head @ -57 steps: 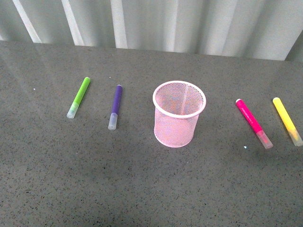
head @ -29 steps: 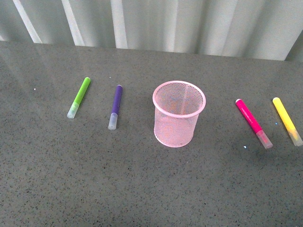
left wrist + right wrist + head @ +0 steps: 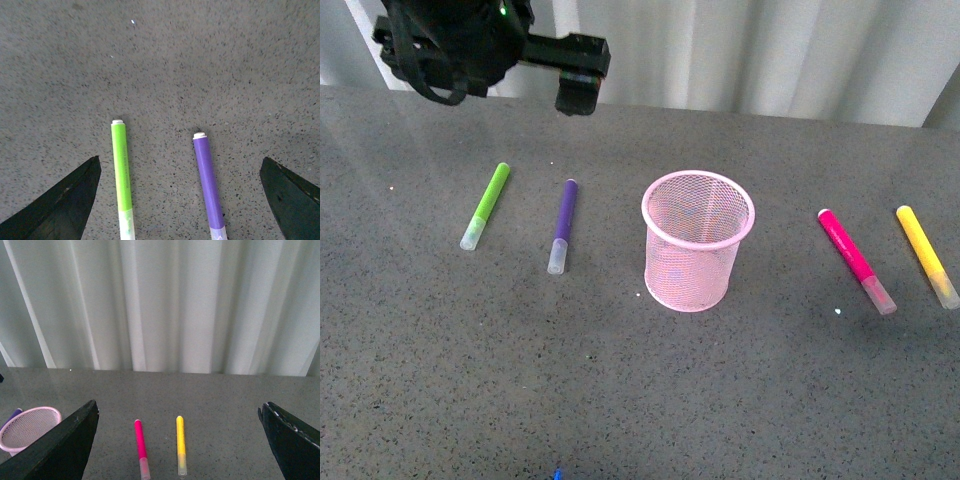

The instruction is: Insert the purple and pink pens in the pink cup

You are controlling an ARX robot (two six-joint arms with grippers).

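Grey tabletop [image 3: 470,380], left tool [image 3: 178,170] newly above purple pen [image 3: 563,225]

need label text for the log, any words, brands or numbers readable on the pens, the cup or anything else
No readable text in any view.
purple pen: plain barrel, no print visible.
pink pen: no print visible.
lime-green marker and yellow marker: no print visible.
pink cup: bare mesh, no label.
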